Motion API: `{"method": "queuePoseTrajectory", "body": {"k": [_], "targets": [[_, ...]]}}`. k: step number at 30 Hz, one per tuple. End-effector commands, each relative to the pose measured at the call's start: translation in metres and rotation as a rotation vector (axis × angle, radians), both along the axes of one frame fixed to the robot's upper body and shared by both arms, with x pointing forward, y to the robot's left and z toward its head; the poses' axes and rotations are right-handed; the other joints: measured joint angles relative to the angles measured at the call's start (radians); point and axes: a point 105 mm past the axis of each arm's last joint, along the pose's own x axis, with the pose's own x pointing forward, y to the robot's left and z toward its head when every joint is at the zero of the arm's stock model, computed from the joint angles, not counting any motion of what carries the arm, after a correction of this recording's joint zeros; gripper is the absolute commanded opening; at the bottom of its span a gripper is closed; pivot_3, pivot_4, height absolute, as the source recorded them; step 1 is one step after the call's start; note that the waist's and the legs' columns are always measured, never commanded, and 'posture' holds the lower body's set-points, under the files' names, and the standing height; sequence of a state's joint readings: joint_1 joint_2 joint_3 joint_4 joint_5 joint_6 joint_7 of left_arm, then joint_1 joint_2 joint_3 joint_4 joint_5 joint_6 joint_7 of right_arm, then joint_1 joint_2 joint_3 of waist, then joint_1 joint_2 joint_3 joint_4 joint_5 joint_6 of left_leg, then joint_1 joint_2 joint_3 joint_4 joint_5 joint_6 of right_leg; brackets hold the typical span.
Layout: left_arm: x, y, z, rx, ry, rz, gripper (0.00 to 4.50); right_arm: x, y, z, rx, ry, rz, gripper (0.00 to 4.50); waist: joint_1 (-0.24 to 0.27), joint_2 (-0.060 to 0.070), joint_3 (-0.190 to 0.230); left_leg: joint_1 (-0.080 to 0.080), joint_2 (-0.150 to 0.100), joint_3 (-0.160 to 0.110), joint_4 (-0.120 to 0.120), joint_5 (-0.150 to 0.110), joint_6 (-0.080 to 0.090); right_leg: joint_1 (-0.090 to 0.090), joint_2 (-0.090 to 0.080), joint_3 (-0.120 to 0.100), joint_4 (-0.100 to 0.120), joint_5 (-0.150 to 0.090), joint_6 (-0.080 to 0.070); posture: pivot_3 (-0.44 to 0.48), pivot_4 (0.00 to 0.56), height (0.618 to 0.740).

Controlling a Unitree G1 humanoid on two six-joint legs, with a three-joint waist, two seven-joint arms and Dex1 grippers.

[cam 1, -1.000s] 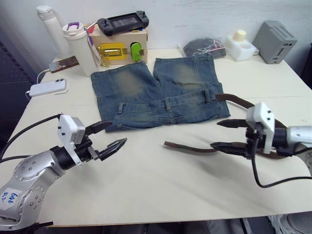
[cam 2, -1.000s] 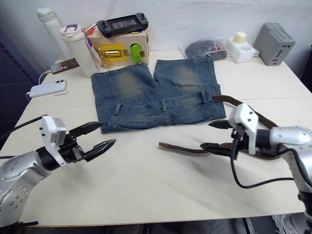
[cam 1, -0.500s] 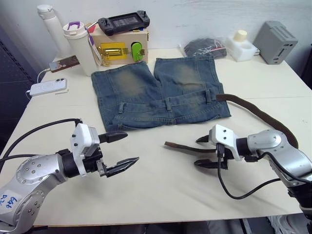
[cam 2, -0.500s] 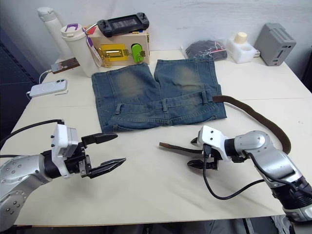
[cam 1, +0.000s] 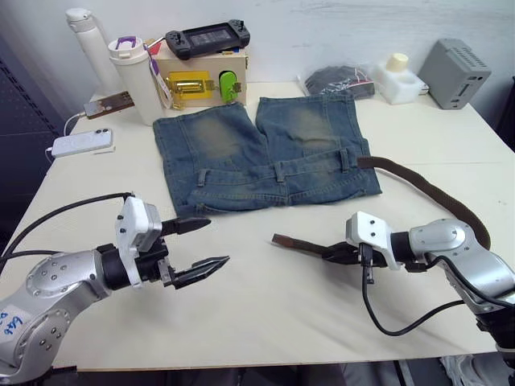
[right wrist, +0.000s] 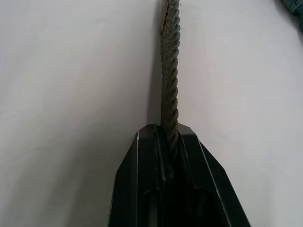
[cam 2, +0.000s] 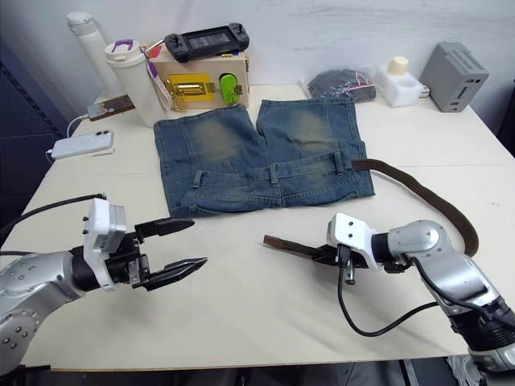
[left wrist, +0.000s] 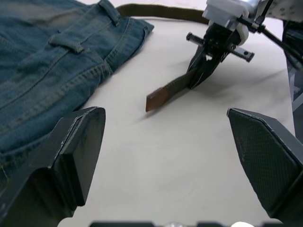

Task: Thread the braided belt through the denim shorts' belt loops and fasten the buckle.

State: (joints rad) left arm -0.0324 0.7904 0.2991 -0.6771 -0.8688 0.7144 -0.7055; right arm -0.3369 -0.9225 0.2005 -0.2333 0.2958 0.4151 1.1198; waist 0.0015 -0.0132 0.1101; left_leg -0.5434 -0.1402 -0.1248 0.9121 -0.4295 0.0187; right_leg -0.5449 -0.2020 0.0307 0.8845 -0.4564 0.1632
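The denim shorts point(cam 1: 265, 153) lie flat at mid-table, waistband toward me, with belt loops point(cam 1: 280, 170) standing along it. From the waistband's right end, the braided belt point(cam 1: 438, 195) curves out to the right and back behind my right arm. Its plain brown tip point(cam 1: 283, 240) lies on the table in front of the shorts. My right gripper point(cam 1: 336, 255) is shut on the braided belt point(right wrist: 169, 71) just behind that tip. My left gripper point(cam 1: 216, 241) hovers open over bare table to the left, its fingers point(left wrist: 78, 156) wide apart. The buckle is hidden.
At the back stand a wooden box with a gold latch point(cam 1: 197, 76) and a game console point(cam 1: 207, 36) on top, a white tumbler point(cam 1: 135, 76), a black bundle point(cam 1: 334, 79), a white container point(cam 1: 398, 76) and a grey box point(cam 1: 465, 72). A phone point(cam 1: 80, 143) lies far left.
My right gripper moved left along the belt toward its tip and went from open to shut on the strap. My left gripper shifted slightly right and stayed open.
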Motion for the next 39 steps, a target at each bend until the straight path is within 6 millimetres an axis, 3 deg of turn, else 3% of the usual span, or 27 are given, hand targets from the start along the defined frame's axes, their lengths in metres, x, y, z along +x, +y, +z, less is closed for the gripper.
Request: {"method": "queuePoseTrajectory", "body": {"k": [1, 6, 14, 19, 22, 25, 29, 35, 39], "targets": [[-0.001, -0.012, 0.006, -0.017, 0.010, -0.110, 4.50, -0.007, 0.026, 0.040, 0.103, -0.105, 0.125, 0.02, -0.003, 0.003, 0.002, -0.001, 0.000, 0.000, 0.000, 0.000, 0.000, -0.001, 0.000, 0.000, 0.000, 0.000, 0.000, 0.000, 0.150, 0.645], [0.007, -0.022, 0.002, -0.005, 0.021, -0.198, 4.50, -0.014, 0.041, 0.058, 0.105, -0.158, 0.203, 0.02, -0.006, 0.004, 0.002, -0.001, 0.000, 0.000, -0.003, 0.000, 0.000, -0.003, 0.000, -0.001, 0.001, 0.000, 0.000, 0.000, 0.150, 0.645], [0.017, -0.042, -0.011, -0.029, 0.048, -0.254, 4.50, -0.029, 0.051, 0.061, 0.096, -0.143, 0.249, 0.02, -0.005, 0.003, 0.003, -0.001, 0.000, 0.000, -0.003, 0.000, 0.000, -0.002, 0.000, -0.001, 0.000, 0.000, 0.000, 0.000, 0.150, 0.645], [0.013, -0.045, -0.021, 0.012, 0.032, -0.289, 2.42, -0.029, 0.053, 0.064, 0.118, -0.141, 0.221, 0.00, -0.006, 0.003, 0.003, -0.001, 0.000, 0.000, -0.003, 0.000, 0.000, -0.002, 0.000, -0.001, 0.000, 0.000, 0.000, 0.000, 0.150, 0.645], [0.018, -0.045, -0.020, -0.001, 0.021, -0.262, 1.47, -0.029, 0.053, 0.065, 0.120, -0.139, 0.217, 0.00, -0.006, 0.003, 0.003, -0.001, 0.000, 0.000, -0.003, 0.000, 0.000, -0.002, 0.000, -0.001, 0.000, 0.000, 0.000, 0.000, 0.150, 0.645], [0.019, -0.044, -0.019, -0.003, 0.018, -0.258, 0.11, -0.029, 0.052, 0.065, 0.118, -0.133, 0.209, 0.00, -0.005, 0.003, 0.003, -0.001, 0.000, 0.000, -0.003, 0.000, 0.000, -0.002, 0.000, -0.001, 0.000, 0.000, 0.000, 0.000, 0.150, 0.645], [0.019, -0.044, -0.022, 0.006, 0.020, -0.253, 0.04, -0.028, 0.052, 0.065, 0.128, -0.119, 0.200, 0.00, -0.006, 0.003, 0.003, -0.001, 0.000, 0.000, -0.003, 0.000, 0.000, -0.002, 0.000, -0.001, 0.000, 0.000, 0.000, 0.000, 0.150, 0.645], [0.024, -0.050, -0.014, -0.105, 0.060, -0.207, 0.00, -0.025, 0.049, 0.072, 0.200, -0.084, 0.129, 2.50, -0.004, 0.003, 0.003, -0.001, 0.000, 0.000, -0.003, 0.000, 0.000, -0.002, 0.000, -0.001, 0.000, 0.000, 0.001, 0.000, 0.150, 0.645], [0.022, -0.052, -0.013, -0.302, 0.239, -0.172, 0.00, -0.021, 0.028, 0.113, 0.512, -0.031, -0.015, 4.34, -0.005, 0.003, 0.003, -0.001, 0.000, 0.000, -0.003, 0.000, 0.000, -0.002, 0.000, -0.001, 0.000, 0.001, 0.001, 0.000, 0.150, 0.645]]}}
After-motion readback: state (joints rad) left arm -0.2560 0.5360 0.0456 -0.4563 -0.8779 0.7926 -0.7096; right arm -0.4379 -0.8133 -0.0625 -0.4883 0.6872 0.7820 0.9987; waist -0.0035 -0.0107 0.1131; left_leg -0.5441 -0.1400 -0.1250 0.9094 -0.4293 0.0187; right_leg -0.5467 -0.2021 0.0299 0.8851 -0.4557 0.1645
